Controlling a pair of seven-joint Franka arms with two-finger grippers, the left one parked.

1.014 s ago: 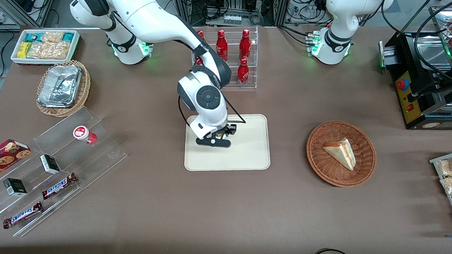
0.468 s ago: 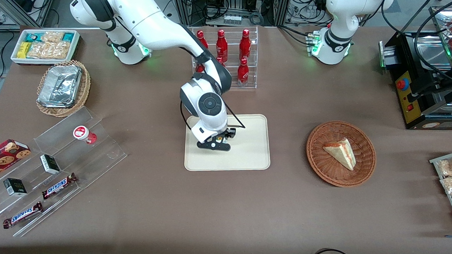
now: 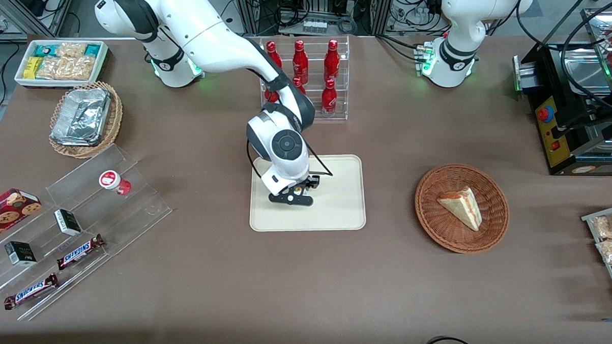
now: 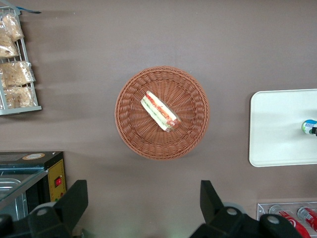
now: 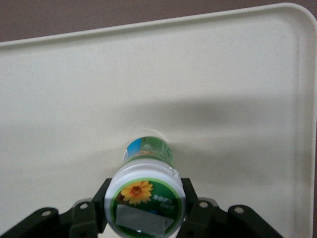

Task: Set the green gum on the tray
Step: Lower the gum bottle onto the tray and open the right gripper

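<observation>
The gripper [image 3: 296, 193] hangs low over the one cream tray [image 3: 335, 214], its two fingers [image 5: 190, 198] closed snugly on the white lid of the single green gum [image 5: 147, 196], which stands upright with its base on or just above the tray floor. Toward the working arm's end from the gripper stands one red-lidded gum bottle [image 3: 113, 181]; toward the parked arm's end sits one wicker basket [image 3: 461, 208] holding one sandwich [image 3: 461, 206].

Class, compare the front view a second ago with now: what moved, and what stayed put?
The hand, shut on the green gum, eased straight down over the tray. The gum is still held; the tray, red gum and sandwich basket stayed put.
</observation>
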